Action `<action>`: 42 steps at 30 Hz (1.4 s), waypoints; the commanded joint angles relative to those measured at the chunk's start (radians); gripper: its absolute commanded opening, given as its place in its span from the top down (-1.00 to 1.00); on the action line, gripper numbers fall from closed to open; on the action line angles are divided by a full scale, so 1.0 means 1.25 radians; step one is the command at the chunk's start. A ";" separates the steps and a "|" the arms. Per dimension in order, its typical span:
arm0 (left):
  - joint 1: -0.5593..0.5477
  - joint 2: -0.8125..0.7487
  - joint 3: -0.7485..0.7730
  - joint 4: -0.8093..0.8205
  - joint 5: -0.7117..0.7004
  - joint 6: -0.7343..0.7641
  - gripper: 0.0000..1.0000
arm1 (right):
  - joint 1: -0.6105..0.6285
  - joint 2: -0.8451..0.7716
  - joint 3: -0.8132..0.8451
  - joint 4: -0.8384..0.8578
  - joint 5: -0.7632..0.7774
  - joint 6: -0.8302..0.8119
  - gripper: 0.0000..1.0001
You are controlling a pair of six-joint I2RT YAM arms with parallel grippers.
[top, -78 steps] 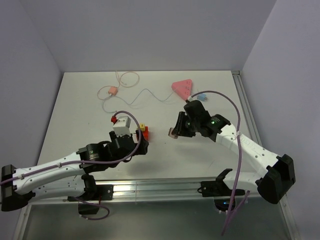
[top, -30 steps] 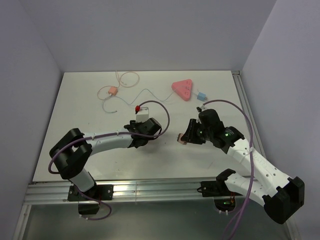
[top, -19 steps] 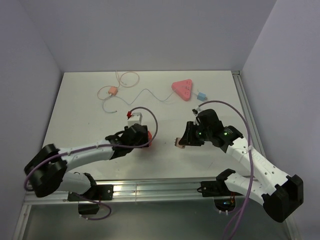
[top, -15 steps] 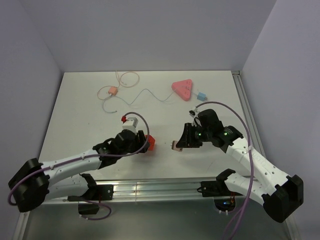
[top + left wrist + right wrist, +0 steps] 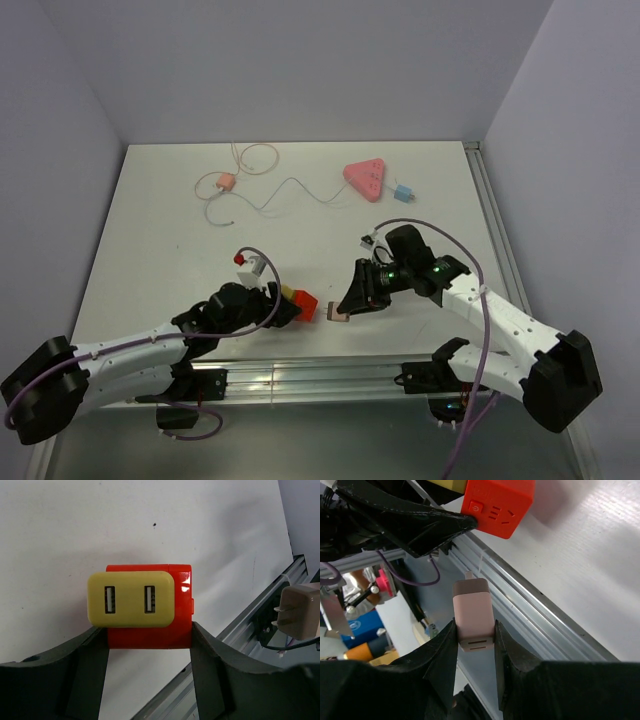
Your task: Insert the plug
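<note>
At the far left of the bench (image 5: 150,240), towards the back, a small salmon connector (image 5: 226,182) lay flat. Nearer the front edge, we found the left end effector (image 5: 149,647) closed on an orange-red block (image 5: 180,582), its two fingers clamping the block's sides. The block's yellow face (image 5: 131,599) carried two slots. Just to the right, the right end effector (image 5: 474,627) gripped the pinkish-beige plug (image 5: 472,605) by its flanks, near the block but apart from it. Farther back and to the right, the pink triangle (image 5: 364,179) rested on the bench. A small blue block lay just beside its right corner, free of both arms.

We judged the plug light, rigid and smooth-skinned, and therefore liable to skid on the bench or squirt out of a loose pinch. We advised taking hold across its two flat side walls at mid-body, leaving the mating end clear. Its contacts were too small to make out.

The bench was a matte white sheet with a few dark specks. An aluminium rail (image 5: 330,372) edged it at the front, and plain pale-lavender walls (image 5: 300,70) enclosed it.
</note>
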 commanded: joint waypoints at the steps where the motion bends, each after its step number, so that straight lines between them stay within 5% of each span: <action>1: -0.001 0.006 -0.017 0.146 0.029 -0.035 0.99 | 0.018 0.030 -0.004 0.066 -0.055 0.038 1.00; 26: -0.067 0.009 -0.065 0.126 -0.096 -0.124 0.99 | 0.050 0.340 0.136 0.057 -0.053 0.143 1.00; 42: -0.098 -0.002 -0.059 0.097 -0.142 -0.128 0.99 | 0.063 0.391 0.177 0.027 -0.011 0.135 1.00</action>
